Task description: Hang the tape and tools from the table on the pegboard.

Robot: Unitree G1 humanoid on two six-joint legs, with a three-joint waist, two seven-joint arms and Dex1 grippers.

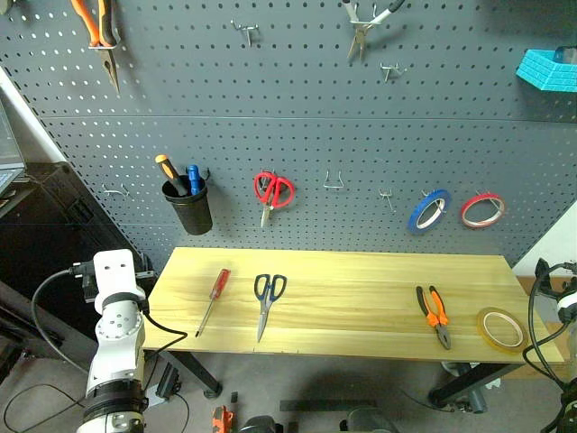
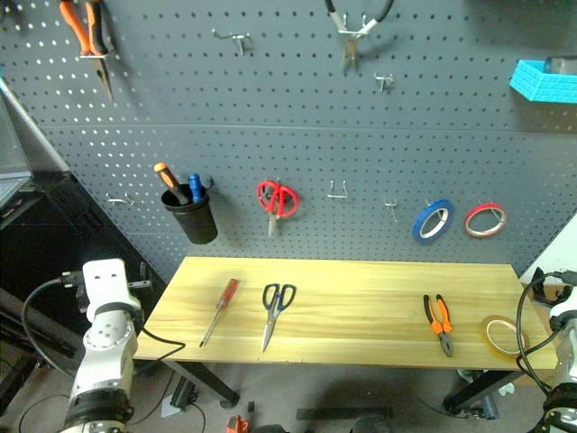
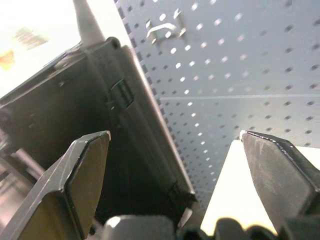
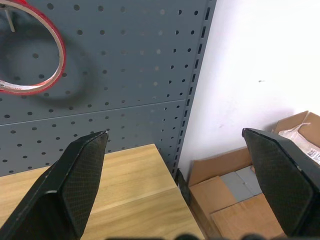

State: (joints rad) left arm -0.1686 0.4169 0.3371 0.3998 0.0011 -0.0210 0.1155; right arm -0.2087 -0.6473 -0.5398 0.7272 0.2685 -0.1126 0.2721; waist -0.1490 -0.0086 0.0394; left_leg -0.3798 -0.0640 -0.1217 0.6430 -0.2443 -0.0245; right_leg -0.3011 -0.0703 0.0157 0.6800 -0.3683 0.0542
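Observation:
On the light wooden table (image 1: 361,271) lie, from left to right, a red-handled screwdriver (image 1: 214,300), dark-handled scissors (image 1: 267,302), orange-and-black pliers (image 1: 434,316) and a thin yellowish tape (image 1: 500,327) near the right end. Behind it rises the dark grey pegboard (image 1: 315,135). My left gripper (image 3: 175,135) is open and empty, off the table's left end and facing the pegboard. Beyond the table's right end, my right gripper (image 4: 175,132) is open too, with nothing between its fingers.
On the board hang a black cup (image 1: 187,203) with two screwdrivers, red scissors (image 1: 272,191), a blue roll (image 1: 429,209), a red roll (image 1: 482,208), pliers (image 1: 101,32) at top left and a cyan basket (image 1: 548,69). Bare hooks (image 1: 335,180) sit mid-board. Cardboard boxes (image 4: 250,190) lie right of the table.

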